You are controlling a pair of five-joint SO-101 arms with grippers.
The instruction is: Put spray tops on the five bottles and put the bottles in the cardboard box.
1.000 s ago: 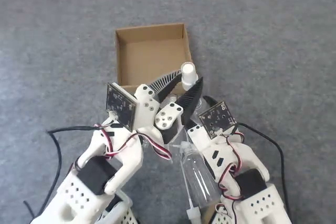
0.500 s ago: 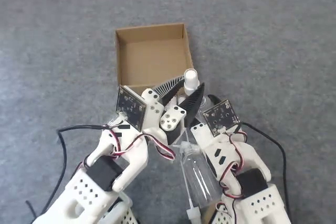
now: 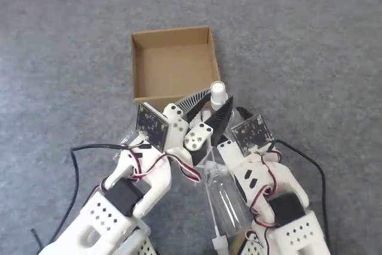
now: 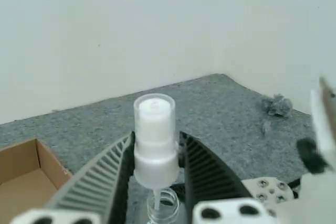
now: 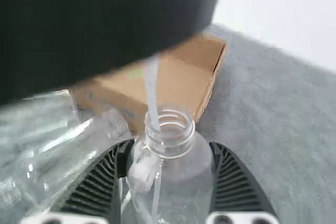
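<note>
Left wrist view: the left gripper (image 4: 156, 140) is clamped on the white spray top (image 4: 154, 124) (upright, thin dip tube hanging below it). The tube runs down into the open neck of the clear bottle (image 5: 169, 179), which the right gripper (image 5: 169, 153) squeezes upright between both fingers; the top is not yet seated on the neck. High view puts this pair just beside the near wall of the cardboard box (image 3: 173, 64), outside it, over the grey carpet (image 3: 310, 58), and a second bottle (image 3: 227, 201) lies on its side between the two arms.
</note>
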